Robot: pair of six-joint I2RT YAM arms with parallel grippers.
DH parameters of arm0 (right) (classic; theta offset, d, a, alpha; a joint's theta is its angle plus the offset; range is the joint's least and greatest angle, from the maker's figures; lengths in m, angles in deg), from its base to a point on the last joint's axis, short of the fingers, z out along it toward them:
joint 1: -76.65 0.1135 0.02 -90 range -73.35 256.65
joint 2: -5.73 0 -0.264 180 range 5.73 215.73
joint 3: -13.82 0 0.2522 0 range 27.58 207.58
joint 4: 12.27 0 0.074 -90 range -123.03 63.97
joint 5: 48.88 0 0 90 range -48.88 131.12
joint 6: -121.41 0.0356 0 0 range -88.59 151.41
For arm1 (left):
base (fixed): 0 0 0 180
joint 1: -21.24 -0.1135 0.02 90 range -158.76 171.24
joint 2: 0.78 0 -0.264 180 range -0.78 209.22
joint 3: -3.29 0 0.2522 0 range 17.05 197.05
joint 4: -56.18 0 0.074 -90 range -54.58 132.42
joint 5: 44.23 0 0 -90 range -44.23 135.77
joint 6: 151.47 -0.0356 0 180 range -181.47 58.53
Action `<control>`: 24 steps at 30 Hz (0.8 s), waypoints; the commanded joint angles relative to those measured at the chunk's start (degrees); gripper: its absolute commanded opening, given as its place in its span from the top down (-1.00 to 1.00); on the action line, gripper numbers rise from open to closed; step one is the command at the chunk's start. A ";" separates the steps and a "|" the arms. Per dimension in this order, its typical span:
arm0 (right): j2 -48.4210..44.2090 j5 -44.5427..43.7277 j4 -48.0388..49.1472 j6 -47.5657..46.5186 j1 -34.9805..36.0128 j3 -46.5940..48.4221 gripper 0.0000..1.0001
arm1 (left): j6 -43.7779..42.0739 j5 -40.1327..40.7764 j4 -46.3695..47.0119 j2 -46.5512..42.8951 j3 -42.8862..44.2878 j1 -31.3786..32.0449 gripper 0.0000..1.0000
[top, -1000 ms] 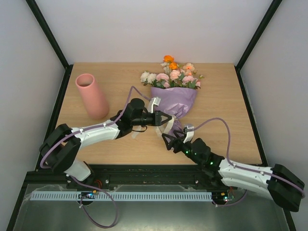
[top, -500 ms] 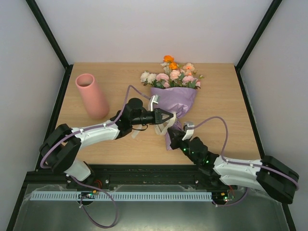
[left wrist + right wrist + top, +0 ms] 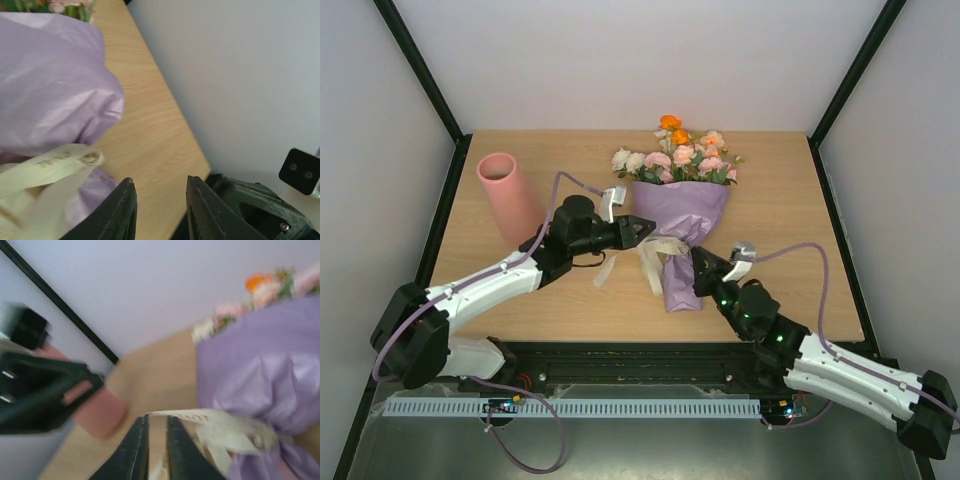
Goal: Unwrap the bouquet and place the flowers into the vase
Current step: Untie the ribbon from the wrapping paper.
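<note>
The bouquet (image 3: pixel 682 215) lies on the table, its lilac wrap (image 3: pixel 50 75) tied with a cream ribbon (image 3: pixel 658 254), and the flowers (image 3: pixel 677 155) point to the far side. The salmon-pink vase (image 3: pixel 510 196) stands at the far left. My left gripper (image 3: pixel 642 228) is open at the wrap's left edge, with only bare table between its fingers (image 3: pixel 125 210). My right gripper (image 3: pixel 698 266) sits at the stem end on the wrap's right side. In the right wrist view it (image 3: pixel 157 419) is nearly shut and empty, with a ribbon strand (image 3: pixel 210 416) beyond its fingertips.
A black frame rail (image 3: pixel 448 215) borders the table on the left and another (image 3: pixel 838 225) on the right. The left arm (image 3: pixel 45 390) appears blurred in front of the vase (image 3: pixel 100 412) in the right wrist view. A loose ribbon tail (image 3: pixel 605 270) lies left of the bouquet.
The left gripper has opened and drawn back to the left and slightly away. The right gripper has closed and its arm has swung to the right.
</note>
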 commanded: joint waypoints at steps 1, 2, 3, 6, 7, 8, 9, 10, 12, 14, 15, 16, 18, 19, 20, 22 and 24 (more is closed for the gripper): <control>8.45 2.46 -11.03 2.91 0.14 1.51 0.68 | -8.35 8.66 -12.00 -1.91 0.09 -0.82 0.09; 10.17 3.35 -11.48 2.93 0.12 1.88 0.59 | -9.19 9.61 -13.51 -1.91 -0.53 -1.68 0.08; 11.59 4.20 -12.63 2.49 0.16 2.63 0.53 | -9.79 10.84 -14.91 -1.85 -1.12 -2.27 0.05; 14.30 5.77 -15.77 1.46 0.13 5.61 0.36 | -12.24 16.90 -18.42 -1.52 -3.47 -2.94 -0.08; 14.66 6.03 -16.57 1.28 0.17 6.49 0.33 | -12.66 18.78 -19.38 -1.05 -4.19 -3.14 -0.11; 14.69 6.19 -16.91 1.27 0.15 7.13 0.30 | -13.20 20.02 -19.56 -0.29 -4.76 -3.40 -0.14; 14.54 6.36 -16.86 1.14 0.17 7.27 0.28 | -13.72 20.94 -19.55 0.66 -5.29 -3.66 -0.17; 14.25 6.67 -16.64 1.04 0.15 7.24 0.27 | -14.27 21.46 -19.45 1.94 -5.56 -3.90 -0.19; 13.60 7.23 -16.07 0.99 0.12 6.84 0.25 | -15.59 21.14 -19.19 5.03 -5.14 -4.26 -0.26; 13.16 7.37 -16.34 1.34 0.16 6.71 0.23 | -17.17 19.78 -18.93 8.39 -4.03 -4.25 -0.30; 12.90 7.32 -16.72 1.59 0.20 6.62 0.23 | -17.75 19.19 -18.56 9.97 -3.47 -4.27 -0.32; 12.60 7.25 -17.01 1.80 0.20 6.47 0.22 | -18.40 18.33 -18.09 11.39 -2.82 -4.28 -0.34; 11.82 7.00 -17.30 1.91 0.19 5.73 0.21 | -19.60 15.74 -16.56 13.68 -1.86 -4.28 -0.40; 11.21 6.74 -17.45 1.84 0.13 5.41 0.20 | -19.88 15.12 -16.03 14.68 -1.54 -4.25 -0.41; 10.69 6.39 -17.71 1.64 0.12 5.28 0.20 | -20.12 14.84 -15.73 15.78 -1.07 -4.28 -0.42; 9.74 5.72 -18.36 1.38 0.12 5.05 0.18 | -20.81 14.36 -15.19 17.97 -0.39 -4.21 -0.42; 8.96 5.21 -18.36 0.84 0.19 4.69 0.17 | -21.38 13.24 -14.12 19.61 -0.11 -4.27 -0.44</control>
